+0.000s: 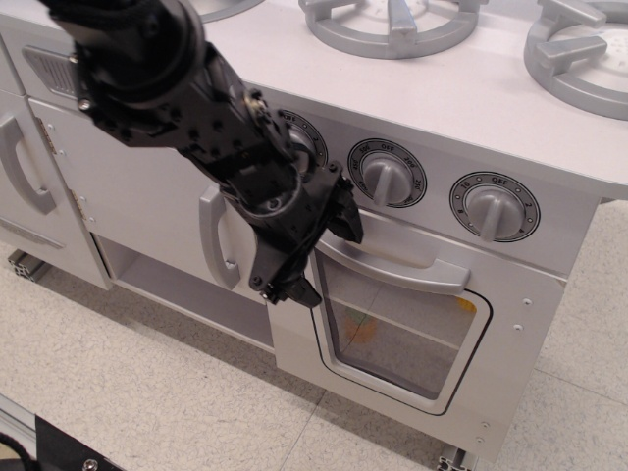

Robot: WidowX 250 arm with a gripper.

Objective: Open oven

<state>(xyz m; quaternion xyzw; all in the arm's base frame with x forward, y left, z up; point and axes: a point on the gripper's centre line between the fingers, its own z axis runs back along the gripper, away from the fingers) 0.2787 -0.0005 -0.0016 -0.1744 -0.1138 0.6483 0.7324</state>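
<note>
The oven [510, 334] is a white toy-kitchen unit. Its door has a rounded clear window [397, 329] framed in grey and a wide horizontal grey handle [407, 263]. The door looks shut. My black gripper [326, 257] is open, its jaws spread vertically in front of the door's left edge. The upper finger [345, 214] is at the handle's left end and the lower finger [294, 290] is by the window frame's left side. It holds nothing. I cannot tell whether a finger touches the handle. My arm hides the leftmost knob.
Two grey knobs [388, 175] [493, 208] sit above the door. Grey burners [392, 22] lie on the stovetop. A white cabinet door with a vertical grey handle [214, 240] is left of the oven, with an open shelf [182, 299] below. Tiled floor [147, 392] is in front.
</note>
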